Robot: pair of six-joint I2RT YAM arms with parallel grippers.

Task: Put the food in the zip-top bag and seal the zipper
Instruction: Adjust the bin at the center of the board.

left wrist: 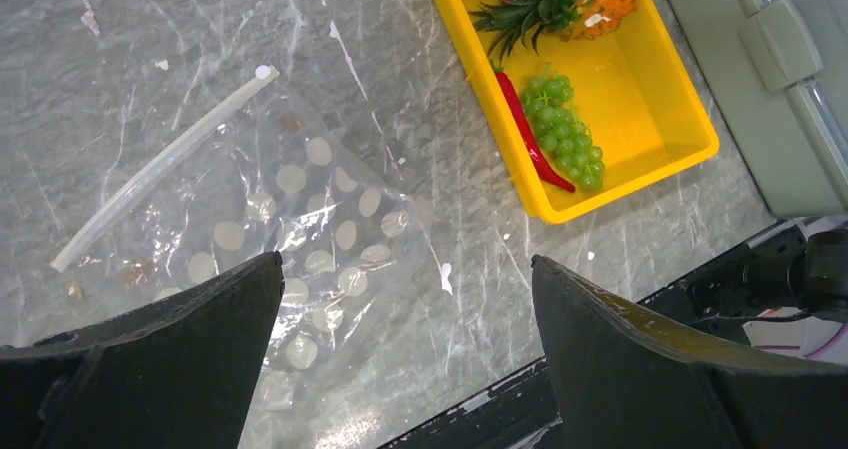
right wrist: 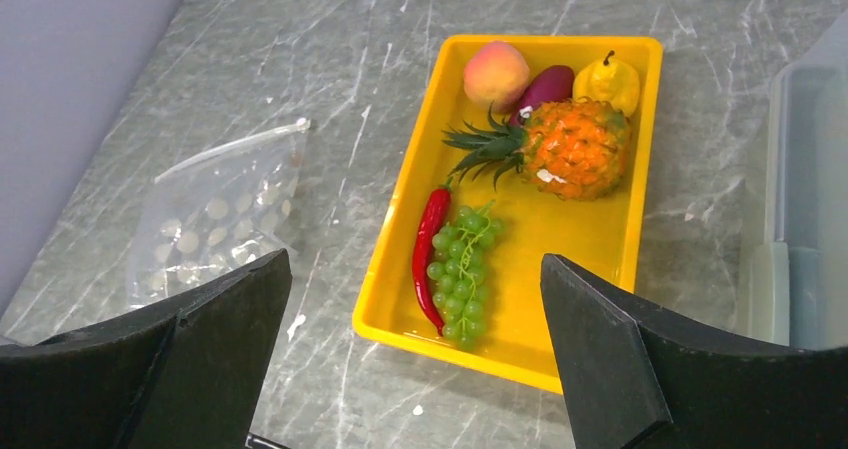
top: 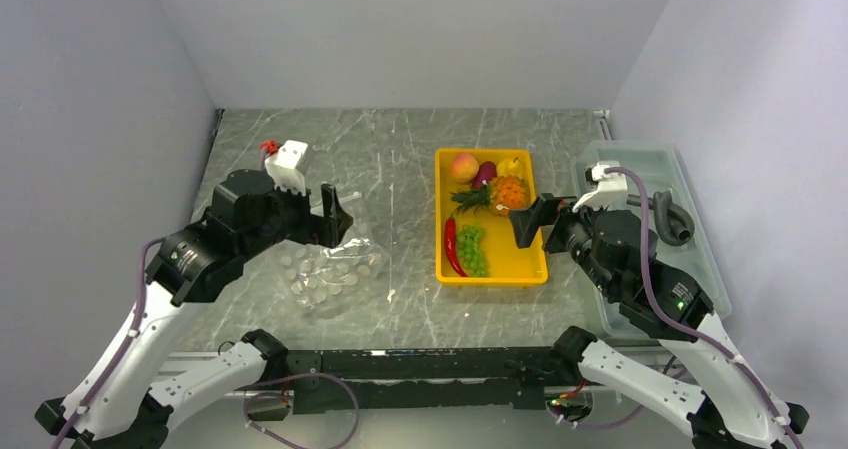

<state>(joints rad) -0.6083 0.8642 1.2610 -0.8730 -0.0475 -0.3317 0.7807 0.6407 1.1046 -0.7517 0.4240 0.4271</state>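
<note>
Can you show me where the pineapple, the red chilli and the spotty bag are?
pineapple (right wrist: 578, 149): right wrist view, on its orange body.
red chilli (right wrist: 424, 254): right wrist view, middle of the pod.
zip-top bag (left wrist: 320, 209): left wrist view, on its dotted plastic.

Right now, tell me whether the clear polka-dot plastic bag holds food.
Empty: the clear polka-dot plastic bag lies flat; all toy food sits in the yellow rectangular tray.

Bare tabletop (top: 410, 169) strip between zip-top bag (top: 330, 269) and yellow tray (top: 490, 279): passable. Tray rim walls in food (top: 505, 194). Right of tray, translucent bin (top: 655, 164) near.
</note>
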